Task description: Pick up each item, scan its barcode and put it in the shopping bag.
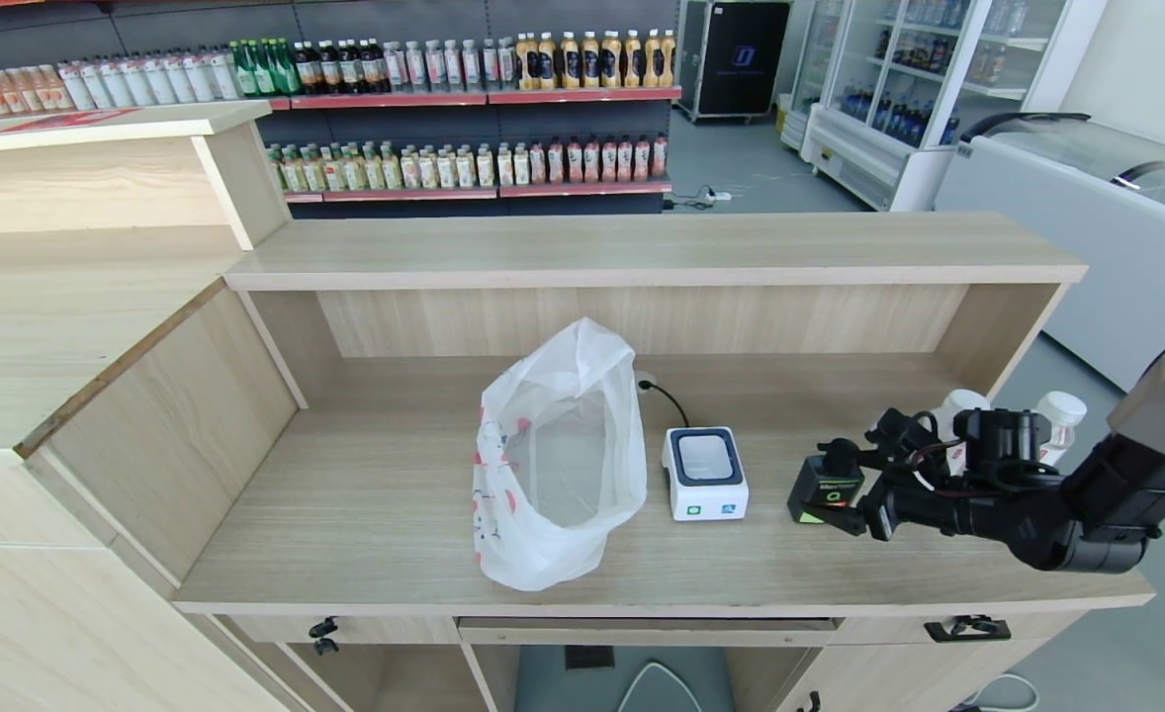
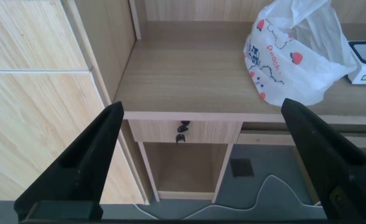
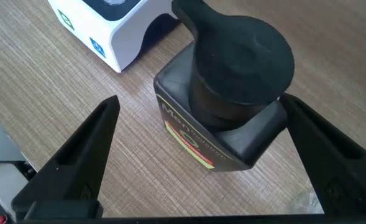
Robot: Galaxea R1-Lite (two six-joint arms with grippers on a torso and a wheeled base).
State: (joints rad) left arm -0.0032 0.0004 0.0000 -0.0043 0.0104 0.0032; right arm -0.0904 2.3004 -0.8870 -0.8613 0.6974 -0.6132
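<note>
The left gripper (image 2: 201, 111) hangs off the bench's near left corner, out over the floor. Its two black wedge-shaped fingers are spread wide with nothing between them. Below it a drawer (image 2: 183, 130) sits under the bench edge with a small dark key (image 2: 181, 129) in its lock.

The bench (image 1: 365, 504) is pale wood-grain laminate, matt and lightly streaked, walled on three sides. Near its front edge the bag (image 1: 555, 465) stands slumped but open-mouthed. It is thin, crinkled, translucent white plastic, printed with red hearts and small blue drawings and lettering too fine to make out.

Just beside the bag, on the robot's right, is the scanner (image 1: 704, 473). It is a white, round-cornered box with a dark-framed glass window on top and two small square stickers on its front, one green and one blue. A black cable (image 1: 670, 398) runs from it back to the rear wall.

Further right, apart from the scanner, the bottle (image 1: 824, 492) stands upright on the bench. It has a squarish glossy black body and a broad round black cap with a short spout. Its label carries a green ring, pale lettering, and yellow and red stripes. The right gripper (image 3: 198, 109) is spread open around it, one finger on either side, not pinching it.

Behind that arm stand two white bottles (image 1: 1062, 415) with white caps.

Beyond the bench's raised wooden ledge (image 1: 642, 252), red-edged shelves (image 1: 474, 99) hold rows of drinks bottles, and glass-fronted chillers (image 1: 899, 79) stand to the right.
</note>
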